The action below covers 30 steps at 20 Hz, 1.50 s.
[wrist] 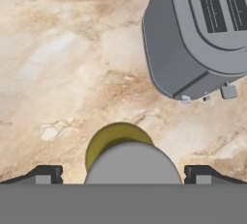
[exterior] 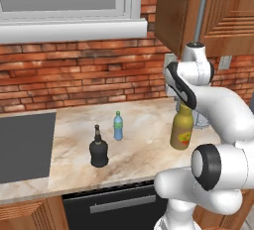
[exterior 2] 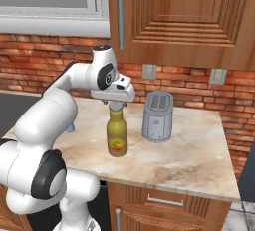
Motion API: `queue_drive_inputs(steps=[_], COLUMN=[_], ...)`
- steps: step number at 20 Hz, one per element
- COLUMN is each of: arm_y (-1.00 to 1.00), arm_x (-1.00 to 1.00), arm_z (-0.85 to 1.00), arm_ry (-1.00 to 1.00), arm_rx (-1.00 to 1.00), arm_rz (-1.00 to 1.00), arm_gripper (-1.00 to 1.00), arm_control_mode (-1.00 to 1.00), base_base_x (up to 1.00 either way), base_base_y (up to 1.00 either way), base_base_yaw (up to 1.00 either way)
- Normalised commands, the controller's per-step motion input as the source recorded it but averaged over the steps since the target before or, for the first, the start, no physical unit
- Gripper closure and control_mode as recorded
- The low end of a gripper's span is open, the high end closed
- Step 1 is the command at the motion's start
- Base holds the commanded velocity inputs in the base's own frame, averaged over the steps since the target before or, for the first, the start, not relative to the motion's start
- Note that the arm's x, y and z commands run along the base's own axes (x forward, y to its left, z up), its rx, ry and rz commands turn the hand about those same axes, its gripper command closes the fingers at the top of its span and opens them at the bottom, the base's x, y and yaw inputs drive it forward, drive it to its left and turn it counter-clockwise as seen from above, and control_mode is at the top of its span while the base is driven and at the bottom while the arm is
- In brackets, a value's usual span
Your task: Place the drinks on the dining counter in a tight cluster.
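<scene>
I see a brick wall behind a marble desk [exterior: 139, 149]. My claw [exterior 2: 117, 106] hangs spread wide right over the grey cap of the olive-yellow bottle [exterior 2: 117, 135], fingertips [wrist: 46, 174] either side, gripping nothing. That bottle stands upright just beside the grey toaster [exterior 2: 158, 117]. Farther from the toaster stand the blue bottle [exterior: 118, 126] and the black bottle [exterior: 98, 149].

Olive-yellow bottle [exterior: 181, 130], black bottle [exterior: 98, 149], blue bottle [exterior: 118, 126] upright; spread apart on marble.
</scene>
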Motion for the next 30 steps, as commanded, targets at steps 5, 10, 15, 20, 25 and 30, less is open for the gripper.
queue_drive_inputs(steps=[5, 10, 15, 20, 25, 30], arm_y=[0.00, 0.00, 0.00, 0.00, 0.00, 0.00], arm_x=[-0.02, -0.02, 0.00, -0.01, -0.07, -0.01], arm_z=[-0.18, -0.19, -0.09, -0.03, -0.06, -0.03], arm_ry=[0.00, 0.00, -0.05, -0.08, -0.05, -0.02], arm_rx=[0.04, 0.01, 0.00, 0.00, 0.00, 0.00], arm_rz=[0.00, 0.00, 0.00, 0.00, 0.00, 0.00], arm_gripper=[-1.00, -1.00, -1.00, -1.00, -1.00, -1.00], arm_control_mode=[-1.00, -1.00, -1.00, -1.00, -1.00, -1.00], base_base_x=[0.00, 0.00, 0.00, 0.00, 0.00, 0.00], base_base_y=[0.00, 0.00, 0.00, 0.00, 0.00, 0.00], base_base_yaw=[0.00, 0.00, 0.00, 0.00, 0.00, 0.00])
